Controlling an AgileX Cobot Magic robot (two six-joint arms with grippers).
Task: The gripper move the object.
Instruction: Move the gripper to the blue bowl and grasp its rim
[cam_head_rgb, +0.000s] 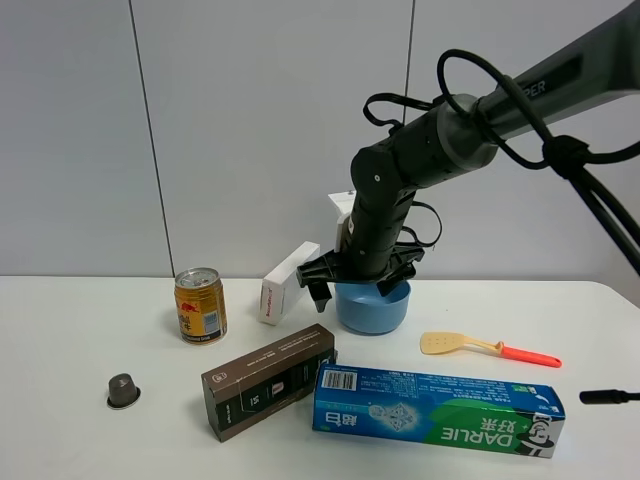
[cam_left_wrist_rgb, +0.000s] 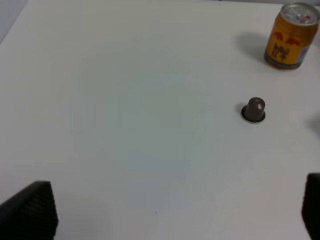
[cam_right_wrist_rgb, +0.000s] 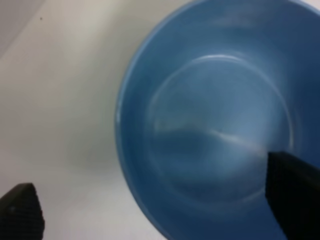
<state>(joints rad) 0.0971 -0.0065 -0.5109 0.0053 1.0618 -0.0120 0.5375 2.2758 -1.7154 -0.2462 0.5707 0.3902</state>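
Note:
The blue bowl (cam_head_rgb: 375, 310) stands upright on the white table (cam_head_rgb: 80, 330), behind the toothpaste box. My right gripper (cam_head_rgb: 356, 288) reaches down from the upper right and is open over the bowl's left rim. In the right wrist view the bowl (cam_right_wrist_rgb: 215, 125) is empty; one fingertip (cam_right_wrist_rgb: 295, 200) is inside it and the other (cam_right_wrist_rgb: 20, 212) is outside above the table. The right gripper (cam_right_wrist_rgb: 157, 206) straddles the bowl's wall without closing on it. My left gripper (cam_left_wrist_rgb: 170, 212) is open and empty above bare table; it does not show in the high view.
A gold drink can (cam_head_rgb: 200, 305) and a small grey capsule (cam_head_rgb: 123, 390) sit at left. A dark brown box (cam_head_rgb: 268, 380), a blue-green toothpaste box (cam_head_rgb: 440, 410), a white box (cam_head_rgb: 287, 283) and the yellow spatula (cam_head_rgb: 470, 347) surround the bowl. A black rod (cam_head_rgb: 608, 396) sits at the right edge.

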